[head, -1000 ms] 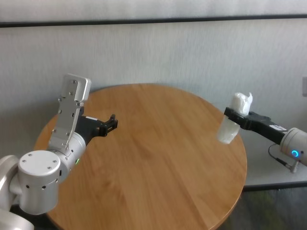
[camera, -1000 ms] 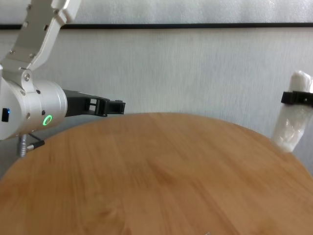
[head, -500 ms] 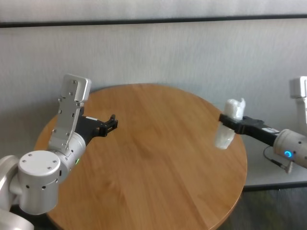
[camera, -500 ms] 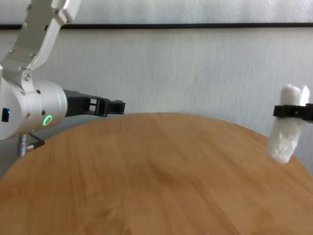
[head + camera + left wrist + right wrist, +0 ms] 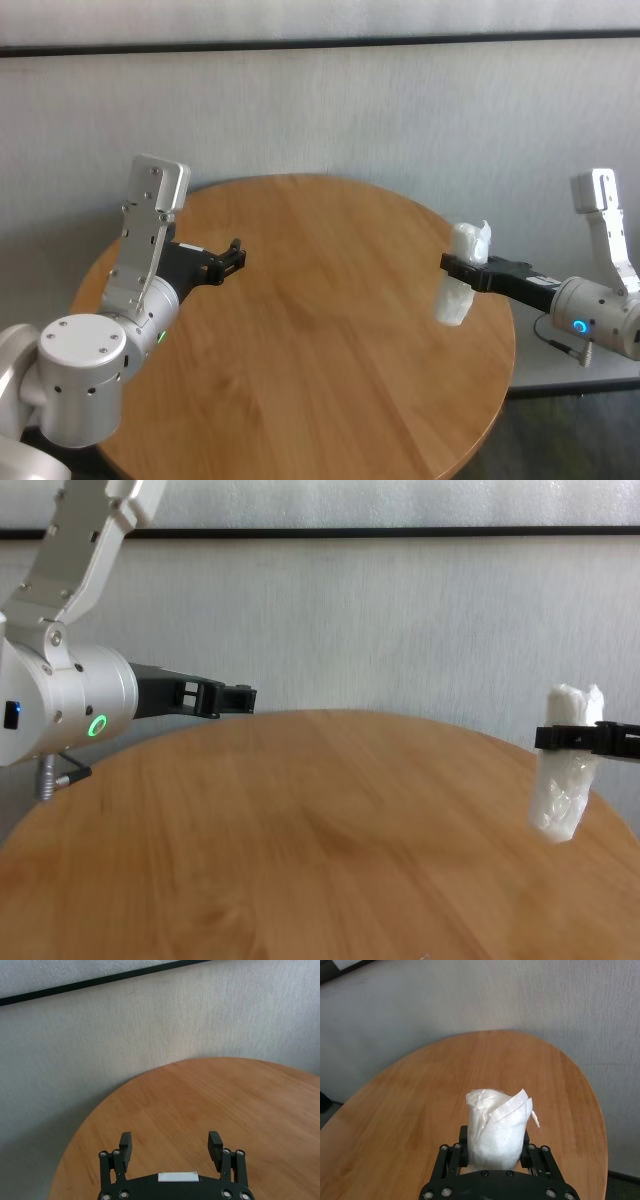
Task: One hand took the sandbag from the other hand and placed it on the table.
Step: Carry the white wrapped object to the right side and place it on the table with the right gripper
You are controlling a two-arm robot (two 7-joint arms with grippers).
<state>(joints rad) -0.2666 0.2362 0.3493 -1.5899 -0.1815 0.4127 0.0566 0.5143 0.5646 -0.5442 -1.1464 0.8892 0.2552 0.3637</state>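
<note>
1. The right hand (image 5: 458,266), on the wrist with the blue ring, reached in from the right and sat above the right edge of the tabletop (image 5: 320,330).
2. Its 2 fingers were clamped on the sandbag (image 5: 459,273), gripping it around the upper middle.
3. The sandbag hung upright in that grip, its crinkled top poking above the fingers and its lower end clear of the wood, not touching it.
4. In the right wrist view the sandbag (image 5: 498,1127) filled the gap between the 2 black fingers (image 5: 462,1145).
5. The left hand (image 5: 236,253), on the wrist with the green ring, hovered over the far left of the tabletop with its fingers (image 5: 124,1143) apart and nothing between them, well apart from the sandbag.
</note>
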